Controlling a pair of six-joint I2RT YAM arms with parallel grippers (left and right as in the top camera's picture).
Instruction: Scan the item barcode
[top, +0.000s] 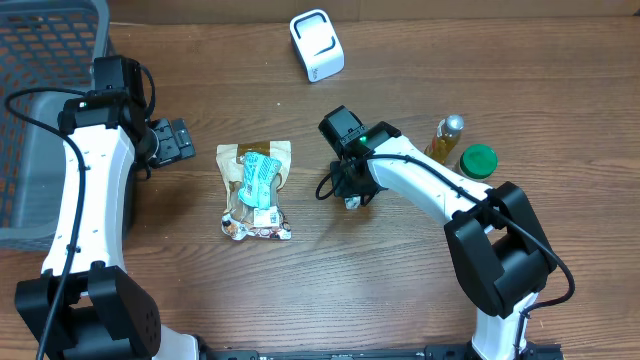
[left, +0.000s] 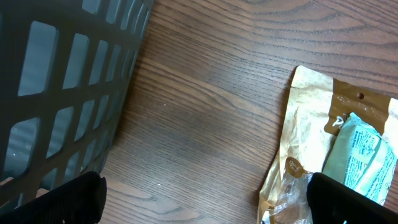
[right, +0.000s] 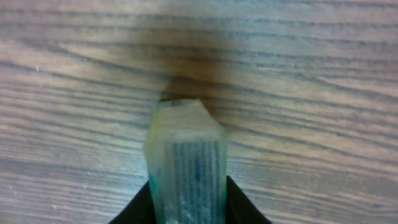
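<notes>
A small pale green packet (right: 186, 143) with a printed barcode (right: 196, 165) stands between the fingers of my right gripper (right: 189, 208), which is shut on it just above the wooden table. From overhead, the right gripper (top: 354, 196) points down at mid-table, and only a pale bit of the packet (top: 353, 203) shows under it. A white scanner-like device (top: 317, 45) sits at the far edge. My left gripper (top: 182, 140) is open and holds nothing. In the left wrist view its fingertips (left: 68, 199) straddle bare wood.
A tan snack bag with a teal packet on top lies between the arms, and its edge shows by the left gripper (left: 336, 149). A grey basket (top: 40, 110) fills the far left. A yellow bottle (top: 447, 138) and a green lid (top: 478, 160) sit right of the right arm.
</notes>
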